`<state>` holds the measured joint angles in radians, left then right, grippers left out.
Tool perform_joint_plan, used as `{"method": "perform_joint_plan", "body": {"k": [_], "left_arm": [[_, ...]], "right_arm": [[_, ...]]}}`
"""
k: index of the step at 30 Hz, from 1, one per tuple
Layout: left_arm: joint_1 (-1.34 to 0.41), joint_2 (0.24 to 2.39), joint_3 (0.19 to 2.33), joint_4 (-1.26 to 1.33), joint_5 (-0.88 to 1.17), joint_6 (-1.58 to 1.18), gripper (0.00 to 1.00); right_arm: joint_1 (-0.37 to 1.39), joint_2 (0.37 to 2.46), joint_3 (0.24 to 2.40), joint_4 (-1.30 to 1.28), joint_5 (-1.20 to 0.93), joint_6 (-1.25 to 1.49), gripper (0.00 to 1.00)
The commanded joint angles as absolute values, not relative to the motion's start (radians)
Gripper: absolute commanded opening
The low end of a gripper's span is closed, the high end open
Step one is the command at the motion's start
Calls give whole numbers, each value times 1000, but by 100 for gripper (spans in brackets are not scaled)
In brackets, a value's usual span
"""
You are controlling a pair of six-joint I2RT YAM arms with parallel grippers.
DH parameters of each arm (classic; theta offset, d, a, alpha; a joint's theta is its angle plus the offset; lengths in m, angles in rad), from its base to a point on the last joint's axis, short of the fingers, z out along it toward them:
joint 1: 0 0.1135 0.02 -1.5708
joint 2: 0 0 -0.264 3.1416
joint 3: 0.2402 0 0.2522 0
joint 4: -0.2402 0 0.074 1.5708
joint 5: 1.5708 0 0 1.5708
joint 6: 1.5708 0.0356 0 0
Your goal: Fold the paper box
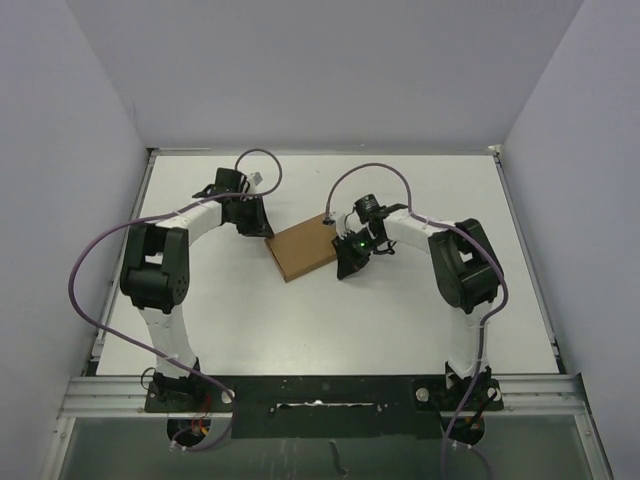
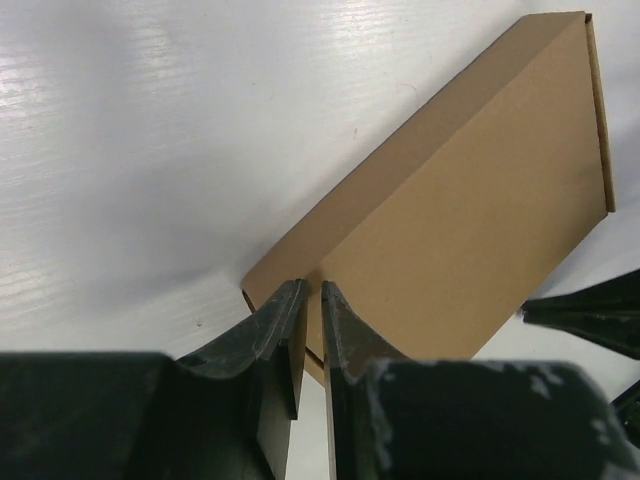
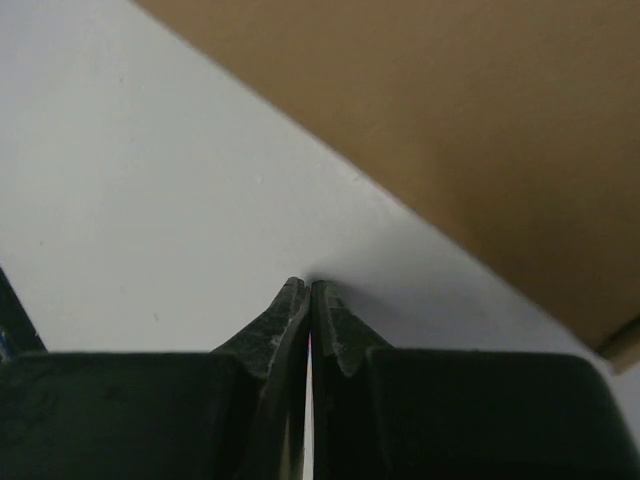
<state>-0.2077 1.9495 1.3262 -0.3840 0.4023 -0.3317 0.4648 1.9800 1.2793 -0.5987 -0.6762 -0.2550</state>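
The paper box (image 1: 305, 250) is a flat, folded brown rectangle lying on the white table in the middle. It also shows in the left wrist view (image 2: 470, 200) and the right wrist view (image 3: 480, 130). My left gripper (image 1: 260, 230) is at the box's left corner; its jaws (image 2: 310, 287) stand almost together with a thin gap, over that corner, with no cardboard visibly pinched. My right gripper (image 1: 343, 270) is shut and empty, with its tips (image 3: 308, 285) down at the table just beside the box's right edge. The right gripper's fingers (image 2: 590, 315) also show in the left wrist view.
White walls enclose the table (image 1: 420, 330) at the back and both sides. Purple cables (image 1: 85, 270) loop off both arms. A metal rail (image 1: 320, 390) runs along the near edge by the arm bases.
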Motion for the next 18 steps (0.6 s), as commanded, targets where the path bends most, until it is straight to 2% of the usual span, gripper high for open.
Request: {"method": "perform_joint_plan", "body": {"k": [1, 10, 18], "left_arm": [[-204, 1971, 1361, -407, 384, -298, 12], [-293, 1935, 1259, -431, 424, -311, 12], [-414, 1843, 1197, -355, 469, -389, 14]], "right_arm": [[454, 2009, 1408, -529, -541, -162, 0], [382, 2094, 1544, -558, -502, -185, 0], [314, 2057, 1539, -555, -544, -207, 3]]}}
